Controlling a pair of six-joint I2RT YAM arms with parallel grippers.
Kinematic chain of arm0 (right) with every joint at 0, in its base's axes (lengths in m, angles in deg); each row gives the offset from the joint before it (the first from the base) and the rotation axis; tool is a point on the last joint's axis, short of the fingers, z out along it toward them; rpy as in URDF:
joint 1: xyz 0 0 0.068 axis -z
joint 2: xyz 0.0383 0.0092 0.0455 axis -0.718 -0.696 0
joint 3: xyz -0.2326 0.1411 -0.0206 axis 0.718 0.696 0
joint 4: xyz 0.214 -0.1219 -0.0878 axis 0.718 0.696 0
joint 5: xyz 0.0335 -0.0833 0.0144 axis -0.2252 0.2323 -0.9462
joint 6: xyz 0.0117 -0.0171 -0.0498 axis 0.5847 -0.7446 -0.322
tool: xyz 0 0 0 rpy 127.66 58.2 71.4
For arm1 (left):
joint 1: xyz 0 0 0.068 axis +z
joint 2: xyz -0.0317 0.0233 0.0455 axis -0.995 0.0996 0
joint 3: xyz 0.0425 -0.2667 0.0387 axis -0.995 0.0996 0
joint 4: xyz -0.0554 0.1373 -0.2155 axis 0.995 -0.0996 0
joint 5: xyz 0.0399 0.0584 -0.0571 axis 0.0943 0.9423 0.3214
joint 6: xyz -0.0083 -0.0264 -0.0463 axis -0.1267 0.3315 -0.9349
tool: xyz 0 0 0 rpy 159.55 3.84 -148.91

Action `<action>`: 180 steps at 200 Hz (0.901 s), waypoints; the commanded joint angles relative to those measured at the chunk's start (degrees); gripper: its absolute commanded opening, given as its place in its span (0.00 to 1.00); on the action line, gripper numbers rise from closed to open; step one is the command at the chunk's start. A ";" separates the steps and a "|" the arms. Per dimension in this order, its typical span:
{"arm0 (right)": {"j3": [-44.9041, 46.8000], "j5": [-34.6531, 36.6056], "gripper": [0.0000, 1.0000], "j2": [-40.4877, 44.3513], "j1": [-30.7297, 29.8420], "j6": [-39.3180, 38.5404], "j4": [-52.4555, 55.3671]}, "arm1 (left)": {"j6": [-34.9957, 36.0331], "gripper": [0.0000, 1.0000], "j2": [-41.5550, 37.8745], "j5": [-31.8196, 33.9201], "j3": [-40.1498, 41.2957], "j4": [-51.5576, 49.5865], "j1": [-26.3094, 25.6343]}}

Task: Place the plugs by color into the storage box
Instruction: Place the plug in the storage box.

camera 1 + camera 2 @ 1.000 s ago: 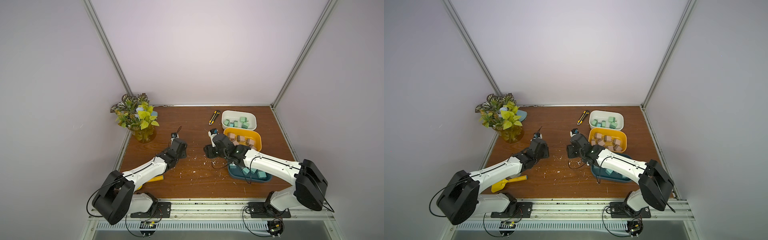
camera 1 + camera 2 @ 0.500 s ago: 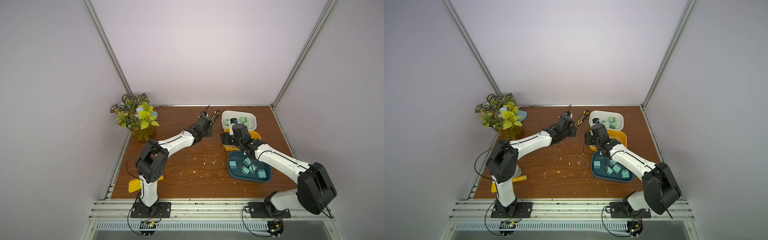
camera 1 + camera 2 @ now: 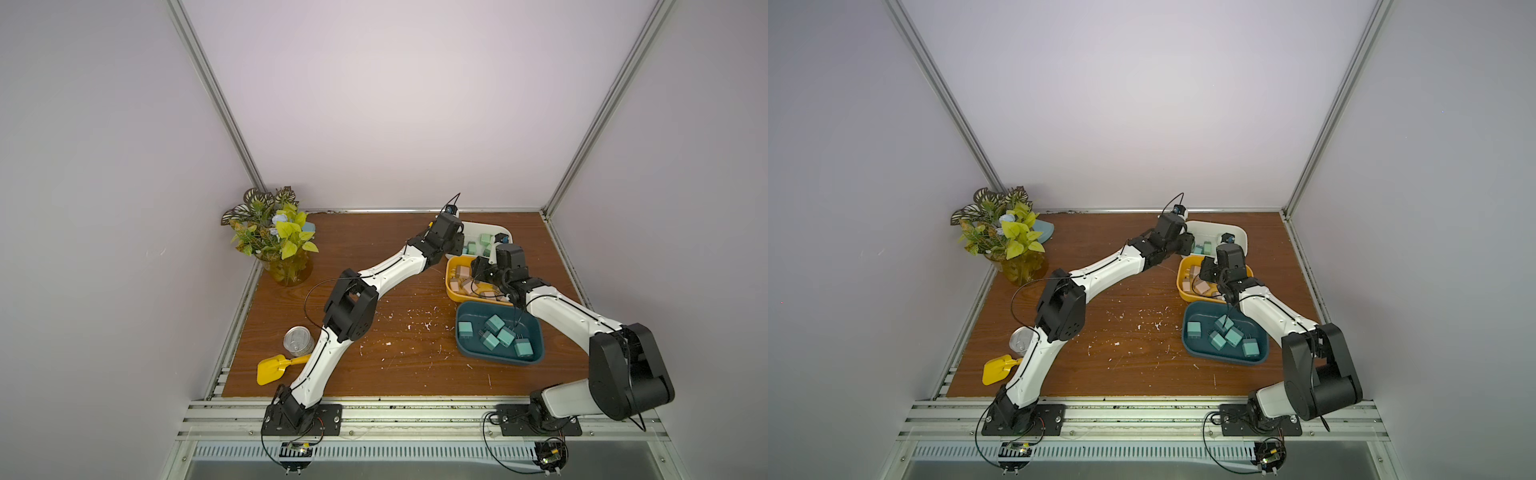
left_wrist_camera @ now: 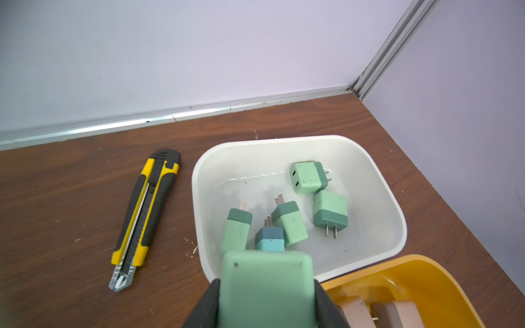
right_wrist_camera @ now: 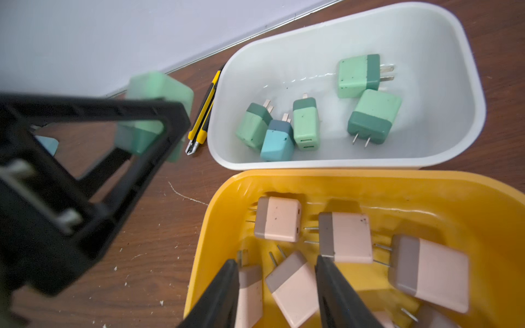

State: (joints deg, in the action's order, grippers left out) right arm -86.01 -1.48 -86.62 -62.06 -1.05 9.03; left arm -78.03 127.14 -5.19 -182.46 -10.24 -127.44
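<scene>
My left gripper [image 4: 267,286] is shut on a mint green plug [image 4: 267,269], held just over the near rim of the white bin [image 4: 199,170]. That bin holds several mint plugs [image 4: 308,177] and one blue plug [image 4: 270,238]. In a top view the left gripper [image 3: 456,247] hangs at the bin's left end. My right gripper [image 5: 276,259] stands open low over the yellow bin [image 5: 216,227]. Its jaws hang empty above a pink plug [image 5: 292,286] lying among several others. A dark teal bin [image 3: 461,345] holds several teal plugs [image 3: 494,324].
A yellow-black utility knife [image 4: 147,207] lies left of the white bin. A potted plant [image 3: 278,237] stands at the back left. A tin can [image 3: 298,340] and a yellow scoop [image 3: 272,368] sit front left. White crumbs dot the wooden table [image 3: 407,332].
The left arm has swung from the table's middle to the white bin. The right arm has moved from the centre to over the yellow bin, its jaws narrowing.
</scene>
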 commanded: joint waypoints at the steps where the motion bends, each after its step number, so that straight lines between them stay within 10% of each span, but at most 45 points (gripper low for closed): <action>1: 2.25 -1.55 0.49 2.01 1.86 -0.05 -2.73 | -2.00 0.25 3.45 -4.64 -3.72 4.35 0.00; 54: 3.95 -6.57 0.49 2.12 8.12 -0.12 -4.49 | -7.12 0.22 13.94 -7.20 -15.72 7.87 -0.19; 86: 4.27 -8.39 0.49 1.73 9.64 -0.05 -5.08 | -7.91 0.48 18.04 -4.87 -19.53 8.72 -0.23; 180: 1.93 -15.60 0.51 4.11 10.98 1.06 -0.94 | -1.58 0.64 8.38 -2.09 -14.92 7.42 -0.87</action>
State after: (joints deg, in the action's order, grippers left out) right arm -81.83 -14.42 -86.01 -51.30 -0.17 6.34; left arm -82.56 143.77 -8.75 -199.75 -2.79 -127.60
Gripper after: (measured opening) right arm 0.503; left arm 0.653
